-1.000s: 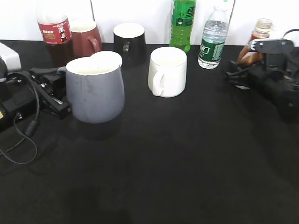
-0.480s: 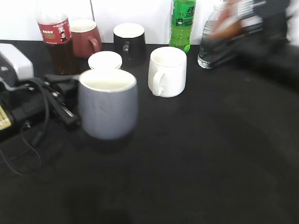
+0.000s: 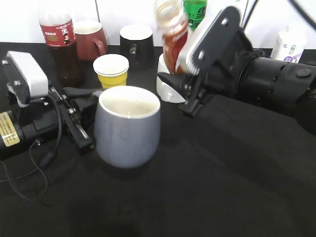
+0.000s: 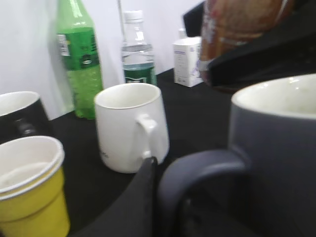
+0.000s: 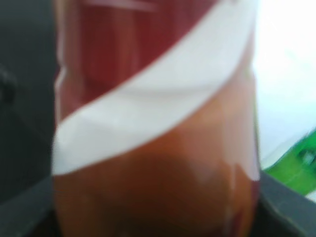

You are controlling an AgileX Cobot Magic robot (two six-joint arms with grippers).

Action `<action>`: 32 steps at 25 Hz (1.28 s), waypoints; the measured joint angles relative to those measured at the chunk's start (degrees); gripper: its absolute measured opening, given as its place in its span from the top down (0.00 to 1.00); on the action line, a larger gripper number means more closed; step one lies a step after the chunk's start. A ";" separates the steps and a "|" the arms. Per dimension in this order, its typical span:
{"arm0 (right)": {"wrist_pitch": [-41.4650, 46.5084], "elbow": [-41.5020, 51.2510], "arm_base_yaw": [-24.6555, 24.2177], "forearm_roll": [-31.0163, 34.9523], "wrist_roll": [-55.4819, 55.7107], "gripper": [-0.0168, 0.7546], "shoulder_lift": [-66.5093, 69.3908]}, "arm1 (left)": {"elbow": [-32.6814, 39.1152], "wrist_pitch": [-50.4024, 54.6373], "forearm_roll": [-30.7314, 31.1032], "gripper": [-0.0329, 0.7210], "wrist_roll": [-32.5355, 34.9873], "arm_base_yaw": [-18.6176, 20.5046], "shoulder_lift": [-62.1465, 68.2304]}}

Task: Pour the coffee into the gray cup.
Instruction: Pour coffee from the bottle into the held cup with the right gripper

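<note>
Since a second ago my right claw point(image 3: 173, 79) has swung in from the right edge of the counter point(image 3: 232, 187), clamped on the coffee bottle point(image 3: 173, 34), and my left claw point(image 3: 91, 106) has carried the gray cup point(image 3: 128, 128) forward toward the middle, its fingers closed on the handle. Bottle stands near upright, mouth uppermost, above and behind-right of the cup's rim. I judge the pour needs a tip leftward and forward over the rim.
</note>
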 joint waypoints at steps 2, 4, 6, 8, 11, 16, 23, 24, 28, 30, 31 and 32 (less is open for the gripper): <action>0.24 0.00 0.00 -0.04 -8.22 0.29 0.05 | 0.00 0.00 0.54 0.90 0.00 0.00 0.00; 0.24 0.00 0.00 0.61 -15.75 0.29 0.53 | 0.00 0.00 0.54 0.90 0.00 0.00 0.00; 0.24 0.00 0.00 3.32 -23.48 0.29 1.66 | 0.00 0.00 0.54 0.90 0.00 0.00 0.00; -1.11 0.00 0.00 5.41 -29.35 0.29 3.18 | 0.00 0.00 0.54 0.90 0.00 0.00 0.00; -8.27 0.00 0.00 7.04 -34.99 0.29 3.81 | 0.00 0.00 0.54 0.90 0.05 0.00 0.00; -11.82 0.00 0.00 7.19 -44.33 0.29 3.81 | 0.00 0.00 0.81 0.90 0.05 0.00 0.00; -14.85 0.00 0.00 7.25 -52.23 0.29 3.81 | 0.00 0.00 2.38 0.90 0.05 0.00 0.00; -14.85 0.00 0.00 7.25 -52.99 0.29 3.81 | 0.00 0.00 2.44 0.90 0.05 0.00 0.00; -14.96 0.00 0.00 7.25 -56.16 0.29 3.81 | 0.00 0.00 2.43 0.90 0.05 0.00 0.00; -15.09 0.00 0.00 7.25 -58.15 0.29 3.81 | 0.00 0.00 2.43 0.90 0.10 0.00 0.00; -15.20 0.00 0.00 7.25 -58.44 0.29 3.81 | 0.00 0.00 2.43 0.90 0.10 0.00 0.00; -15.20 -0.05 0.00 7.25 -59.04 0.29 3.81 | 0.00 0.00 2.43 0.90 0.10 0.00 0.00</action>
